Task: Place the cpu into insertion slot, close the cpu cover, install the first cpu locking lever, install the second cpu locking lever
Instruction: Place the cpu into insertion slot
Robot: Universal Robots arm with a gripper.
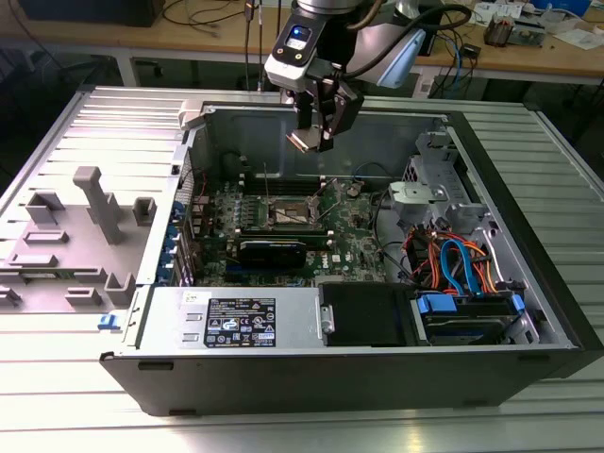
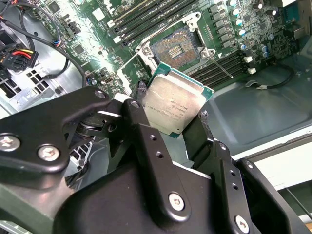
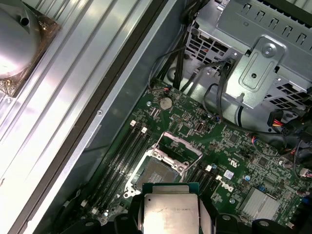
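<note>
Silver cpu [image 2: 174, 105] held, seemingly above slot [image 2: 174, 48].

Arm [image 1: 377, 52] points down — gripper [image 1: 312, 140] (black fingers [image 2: 146, 134]) clamped on the cpu [image 2: 173, 102].

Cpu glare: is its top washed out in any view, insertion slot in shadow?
Second wrist view: cpu has soft sheen, not washed out; glare patch on the motherboard beside the insertion slot. First wrist view: slot unevenly lit. Exterior view: case interior dimmer than the table.

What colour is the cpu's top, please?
The cpu is dull silver-grey on top, clearest in the second wrist view.
</note>
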